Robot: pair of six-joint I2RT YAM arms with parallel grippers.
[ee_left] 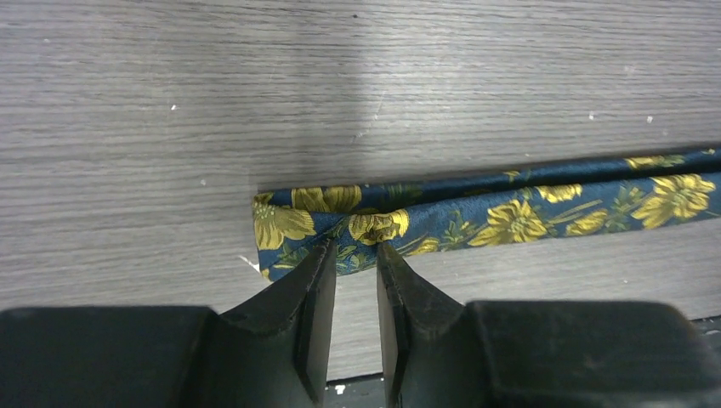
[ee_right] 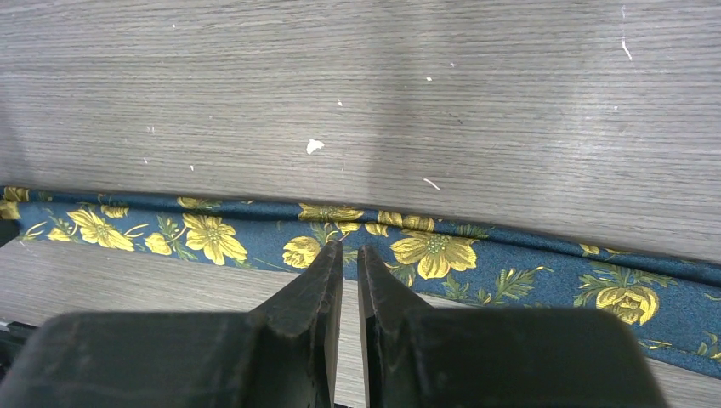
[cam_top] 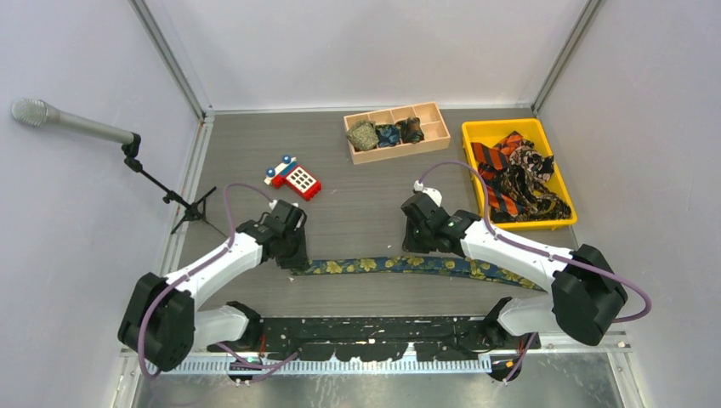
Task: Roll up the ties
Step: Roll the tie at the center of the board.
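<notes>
The navy tie lies stretched left to right along the near side of the table. The left gripper is pinched on the puckered fabric at the tie's left end. The right gripper is nearly closed above the tie at mid-length, holding nothing. The left hold looks shallow. The slick fabric may slip out as rolling starts.

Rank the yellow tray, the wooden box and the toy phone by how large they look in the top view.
1. yellow tray: the largest, deeper than the box.
2. wooden box: nearly as wide, but shallower.
3. toy phone: by far the smallest.
</notes>
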